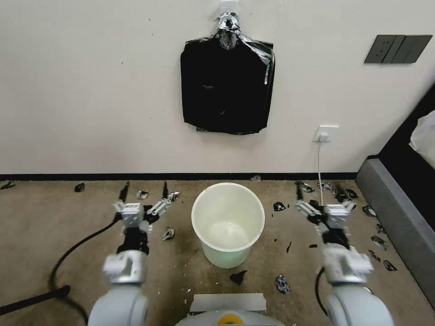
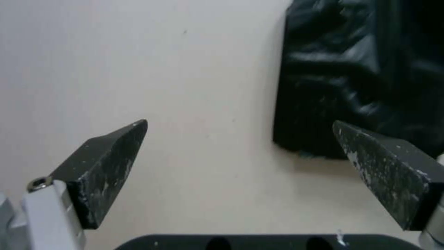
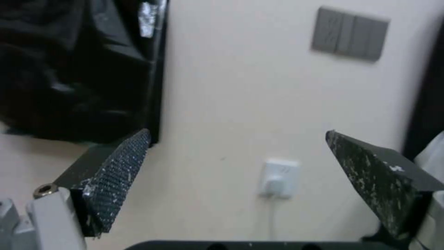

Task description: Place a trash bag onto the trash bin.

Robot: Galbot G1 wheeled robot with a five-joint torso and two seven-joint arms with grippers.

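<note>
Fingers wide apart, empty: left gripper (image 1: pixel 144 195), right gripper (image 1: pixel 322 195) | lower centre: trash bin (image 1: pixel 228 222) bare | upper centre: stack of black bags (image 1: pixel 226 88) untouched | bagging not begun

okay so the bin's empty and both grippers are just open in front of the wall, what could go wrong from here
1. The stack of black bags hangs taped on the wall; the open left gripper or right gripper might pinch several bags, or tear one.
2. The trash bin stands free on the carpet between the arms and could tip if bumped.
3. Black scraps litter the carpet.
</note>
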